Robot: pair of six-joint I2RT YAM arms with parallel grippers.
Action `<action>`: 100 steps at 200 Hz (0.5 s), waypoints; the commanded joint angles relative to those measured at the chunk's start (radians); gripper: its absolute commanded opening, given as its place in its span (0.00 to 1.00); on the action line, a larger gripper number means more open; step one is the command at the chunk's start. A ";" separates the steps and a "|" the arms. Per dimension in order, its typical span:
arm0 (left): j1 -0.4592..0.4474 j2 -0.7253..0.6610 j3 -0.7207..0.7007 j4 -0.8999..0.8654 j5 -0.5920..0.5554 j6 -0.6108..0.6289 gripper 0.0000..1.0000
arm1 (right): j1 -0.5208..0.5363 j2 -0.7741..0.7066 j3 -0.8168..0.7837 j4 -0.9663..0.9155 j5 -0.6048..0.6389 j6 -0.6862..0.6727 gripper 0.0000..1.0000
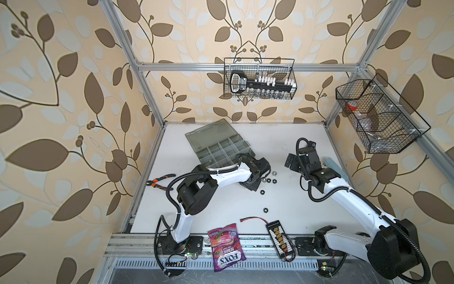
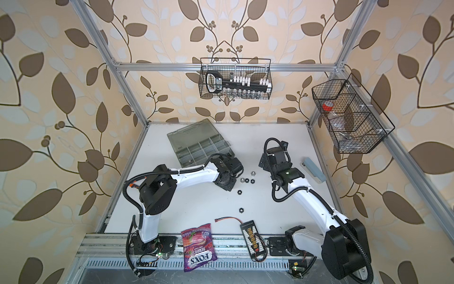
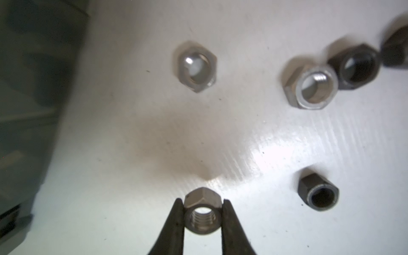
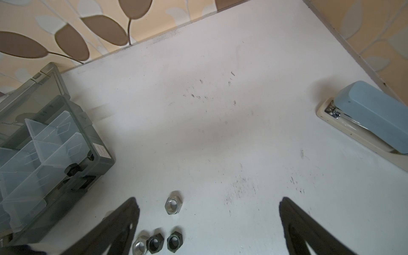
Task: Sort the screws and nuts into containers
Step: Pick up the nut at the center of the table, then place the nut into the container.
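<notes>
Silver metal sat pinched between the left gripper's two dark fingers: one silver nut, clamped across its flats, threaded bore facing the wrist camera. In a top view the organizer case lay close by at about eleven o'clock from that gripper, its lid thrown open toward twelve and its compartments facing up. The left arm was plainly the nearer one. The coming move looked to be a short lift and carry toward eleven o'clock, clearing the case's near wall, which stood above the table. Loose nuts, silver and black mixed, lay just beside the gripper at three o'clock, with two more out toward five; none lay on the path to the case. The right gripper hung spread wide and empty at about two o'clock from those nuts, well apart from the case. A stapler lay beyond it, out of the way.
</notes>
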 commanded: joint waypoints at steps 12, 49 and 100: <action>0.105 -0.145 -0.035 -0.017 -0.063 0.012 0.14 | -0.002 0.008 0.000 -0.011 -0.002 0.002 1.00; 0.246 -0.224 -0.075 0.008 -0.076 0.030 0.14 | -0.003 0.013 0.008 -0.010 -0.010 0.003 0.99; 0.430 -0.271 -0.101 0.044 -0.069 0.055 0.14 | -0.003 0.016 0.006 -0.010 -0.017 0.002 1.00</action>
